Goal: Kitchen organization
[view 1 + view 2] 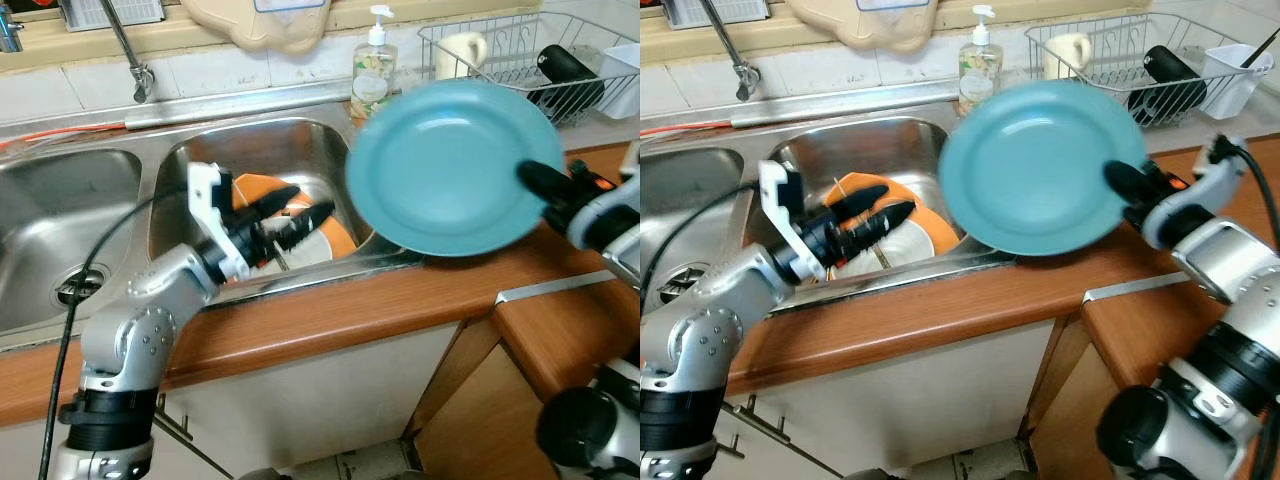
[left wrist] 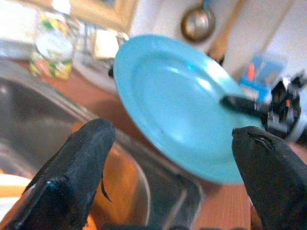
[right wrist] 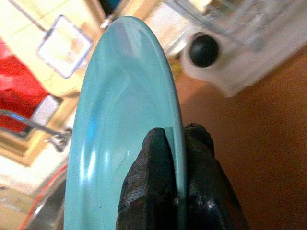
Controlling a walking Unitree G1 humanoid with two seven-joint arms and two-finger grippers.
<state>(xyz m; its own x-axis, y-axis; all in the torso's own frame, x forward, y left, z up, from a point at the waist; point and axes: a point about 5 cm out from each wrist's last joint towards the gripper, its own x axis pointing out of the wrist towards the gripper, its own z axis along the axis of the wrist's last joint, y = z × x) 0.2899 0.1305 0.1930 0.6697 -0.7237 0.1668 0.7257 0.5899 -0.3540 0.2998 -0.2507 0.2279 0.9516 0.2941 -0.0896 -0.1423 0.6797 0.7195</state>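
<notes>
Wooden bench [image 1: 330,320] beside steel double sink [image 1: 60,200]. Soap bottle [image 1: 373,62], dish rack [image 1: 520,50] behind. Right end effector [image 1: 535,180] clamps blue plate [image 1: 450,165] rim, tilted above bench. Left end effector [image 1: 295,215], fingers apart, empty, over orange dishes [image 1: 930,225] in sink.

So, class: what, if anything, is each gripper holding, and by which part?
The right gripper is shut on the blue plate, pinching its rim edge-on, lifted above the counter. The left gripper is open over the sink, holding nothing.

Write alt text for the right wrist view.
The right gripper pinches the rim of a round teal plate held on edge between its two black fingers, above the brown wooden countertop.
</notes>
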